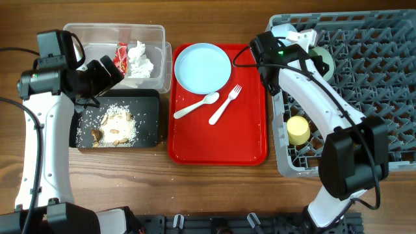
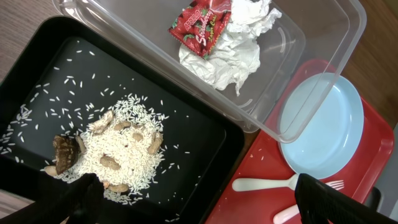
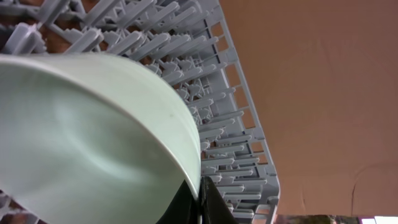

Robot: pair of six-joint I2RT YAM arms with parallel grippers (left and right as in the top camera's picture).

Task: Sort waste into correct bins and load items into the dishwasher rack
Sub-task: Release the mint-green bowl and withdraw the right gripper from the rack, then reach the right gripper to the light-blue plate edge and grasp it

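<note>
Mint bowl [image 3: 93, 143] is pinched by its rim in our right gripper [image 3: 199, 198], jaws closed on it, over the dishwasher rack [image 1: 390, 78]. We cannot tell whether it touches the pegs. We judge loading is under way; next it needs seating between pegs, then release. Our left gripper [image 1: 112, 70], spread wide and empty, hangs well apart from the rack.

Overhead view: straight down, whole table [image 1: 130, 188]. Left wrist: close, down onto black tray [image 2: 208, 140], shared with overhead. Right wrist: close against rack [image 3: 224, 124].
</note>
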